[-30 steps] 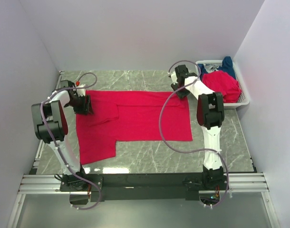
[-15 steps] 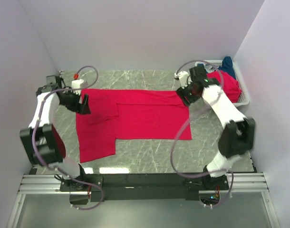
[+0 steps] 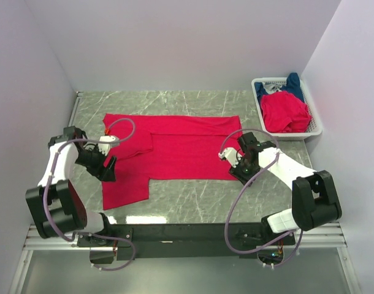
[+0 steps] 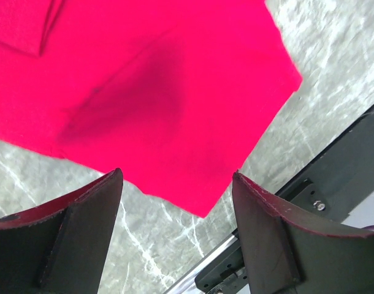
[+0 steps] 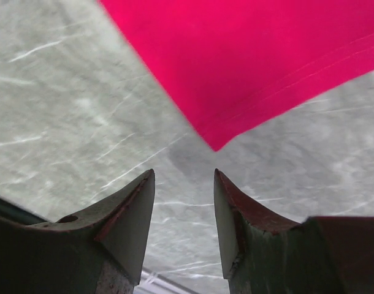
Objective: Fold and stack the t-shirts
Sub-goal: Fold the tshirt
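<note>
The left gripper (image 4: 175, 177) and right gripper (image 5: 184, 174) have swung from the shirt's (image 3: 187, 150) far edge to its near one. Both jaws stand apart and empty, a shirt corner just ahead of each. Pinching those corners likely starts the fold.

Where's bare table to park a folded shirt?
Free: the far strip of table between the red t-shirt and the back wall; the near strip between its near edge and the front rail. Crowded: both shirt ends, taken by the left arm and right arm, and the far-right corner, filled by the basket.
</note>
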{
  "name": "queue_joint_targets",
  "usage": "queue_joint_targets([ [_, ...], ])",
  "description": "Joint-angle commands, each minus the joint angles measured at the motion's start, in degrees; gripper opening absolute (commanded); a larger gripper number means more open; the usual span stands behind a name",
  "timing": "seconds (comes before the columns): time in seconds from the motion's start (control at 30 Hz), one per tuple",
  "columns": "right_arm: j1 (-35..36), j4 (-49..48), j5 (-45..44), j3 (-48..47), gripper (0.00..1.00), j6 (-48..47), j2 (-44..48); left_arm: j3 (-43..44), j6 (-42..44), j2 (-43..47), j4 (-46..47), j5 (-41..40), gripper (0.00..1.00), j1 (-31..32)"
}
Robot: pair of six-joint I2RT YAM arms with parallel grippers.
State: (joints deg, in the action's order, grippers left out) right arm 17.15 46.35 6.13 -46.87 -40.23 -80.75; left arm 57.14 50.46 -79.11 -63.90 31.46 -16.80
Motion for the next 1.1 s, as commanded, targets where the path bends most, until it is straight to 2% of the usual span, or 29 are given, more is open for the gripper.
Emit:
queue_joint_targets([
  [0.0,0.3,-6.0,-1.9,-0.2,0.50,-1.8,0.0,-3.0,2.4,4.0,2.2,-1.7,0.77,-0.1],
  [0.17,1.0,-7.6,-2.1,0.8,0.50,-1.6,-1.2,-5.9,2.4,5.5,4.5,-3.7,0.78,-0.2],
  [0.5,3.2,-9.9,-2.7,0.6,0.41,-0.8,-6.7,-7.7,1.9,6.5,5.8,-4.2,0.77,-0.2],
  [0.7,3.2,-8.8,-3.8,0.6,0.28,-1.8,-7.6,-9.8,8.9,9.8,5.6,-7.4,0.77,-0.2],
  [0.8,3.2,-9.4,-5.2,1.0,0.15,-1.6,-7.8,-12.5,12.7,11.3,6.9,-7.6,0.75,-0.1],
  [0.83,3.2,-9.5,-5.5,0.9,0.05,-1.4,-8.1,-14.2,13.7,12.1,7.6,-8.1,0.75,0.2],
  [0.87,3.2,-9.3,-5.5,0.7,0.01,-1.2,-8.6,-15.0,14.2,12.5,8.4,-8.5,0.75,0.6],
  [1.07,3.2,-9.3,-5.2,-0.4,0.00,0.1,-8.6,-16.4,17.0,12.6,12.4,-10.6,0.70,3.3],
])
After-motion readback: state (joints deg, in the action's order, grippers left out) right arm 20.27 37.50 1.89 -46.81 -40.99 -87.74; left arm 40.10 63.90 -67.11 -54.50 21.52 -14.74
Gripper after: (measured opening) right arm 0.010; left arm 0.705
